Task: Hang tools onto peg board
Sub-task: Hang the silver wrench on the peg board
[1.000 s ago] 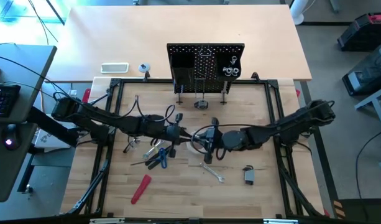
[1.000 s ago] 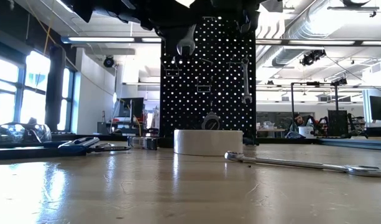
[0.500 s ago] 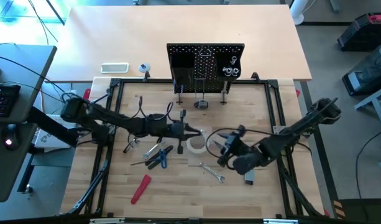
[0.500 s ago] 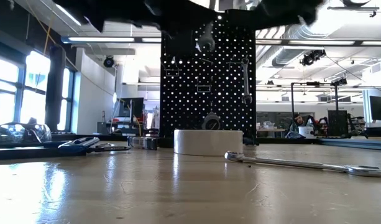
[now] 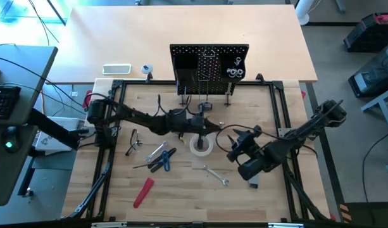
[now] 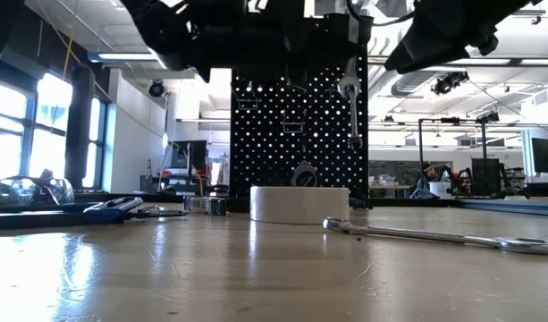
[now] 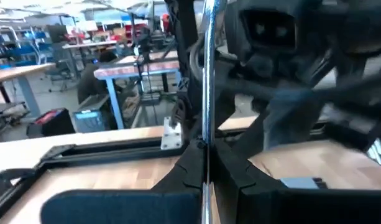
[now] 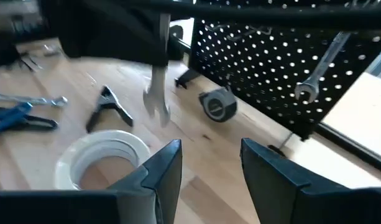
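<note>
My left gripper (image 5: 209, 125): clamped on a silver wrench (image 7: 207, 74), held above the table (image 5: 181, 190) near the peg board (image 5: 209, 62). My right gripper (image 8: 206, 163): fingers apart, empty, right of the tape roll (image 5: 200, 145).

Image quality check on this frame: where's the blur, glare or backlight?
Low view: backlit, both arms read as dark silhouettes against bright ceiling lights and windows; sheen on the table; peg board holes glow. Left wrist view: smeared with motion, the wrench in the left gripper is only a bright streak. Right wrist view: soft, blurred above the white tape roll. High view: glare on the floor in the top left corner, but sharp.
</note>
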Tool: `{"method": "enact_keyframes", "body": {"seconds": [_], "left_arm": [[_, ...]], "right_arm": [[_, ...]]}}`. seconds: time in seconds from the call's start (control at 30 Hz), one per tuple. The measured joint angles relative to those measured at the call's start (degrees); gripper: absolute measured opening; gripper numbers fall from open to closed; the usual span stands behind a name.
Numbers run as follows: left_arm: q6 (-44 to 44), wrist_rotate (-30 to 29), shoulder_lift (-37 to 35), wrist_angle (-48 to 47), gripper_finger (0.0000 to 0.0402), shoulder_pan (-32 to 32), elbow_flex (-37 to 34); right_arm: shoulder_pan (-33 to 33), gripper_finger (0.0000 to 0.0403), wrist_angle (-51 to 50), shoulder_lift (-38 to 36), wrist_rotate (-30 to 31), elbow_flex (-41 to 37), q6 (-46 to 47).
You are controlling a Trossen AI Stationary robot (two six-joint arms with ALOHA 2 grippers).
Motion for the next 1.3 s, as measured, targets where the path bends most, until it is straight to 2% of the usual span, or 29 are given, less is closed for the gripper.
{"method": "enact_keyframes", "body": {"seconds": [0.23,0.33,0.43,0.53,0.67,0.73,1.0,1.3], "left_arm": [[-0.15,2.96,-1.52,0.11,0.0001,2.83,-0.05],[-0.38,4.17,-2.30,-1.57,0.0001,3.44,-0.01],[0.08,5.55,-2.75,-3.59,0.0001,3.58,-0.05],[1.42,5.67,-3.21,-4.85,0.0001,3.83,-0.05],[1.93,5.69,-3.31,-5.48,0.0001,4.50,-0.05],[1.88,6.04,-3.49,-5.70,0.0001,4.95,-0.05],[1.61,6.28,-3.61,-5.53,0.0001,5.91,-0.03],[1.59,6.30,-3.59,-3.01,0.0001,8.14,-0.03]], "right_arm": [[-3.08,0.0160,-6.29,0.00,-0.77,0.00,-2.89],[-3.88,0.0160,-7.34,-0.43,-1.79,0.00,-7.53],[-4.28,0.0160,-3.73,-2.12,-4.76,0.00,-16.06],[-5.31,0.0160,6.16,-4.43,-11.96,0.00,-29.35],[-7.53,0.0160,22.14,-6.55,-29.83,0.00,-49.30],[-8.83,0.0160,25.18,-7.52,-37.51,0.00,-55.83],[-18.12,0.0160,18.28,-15.88,-45.56,0.00,-65.92],[-31.17,0.0160,16.95,-24.04,-61.88,0.00,-75.31]]}}
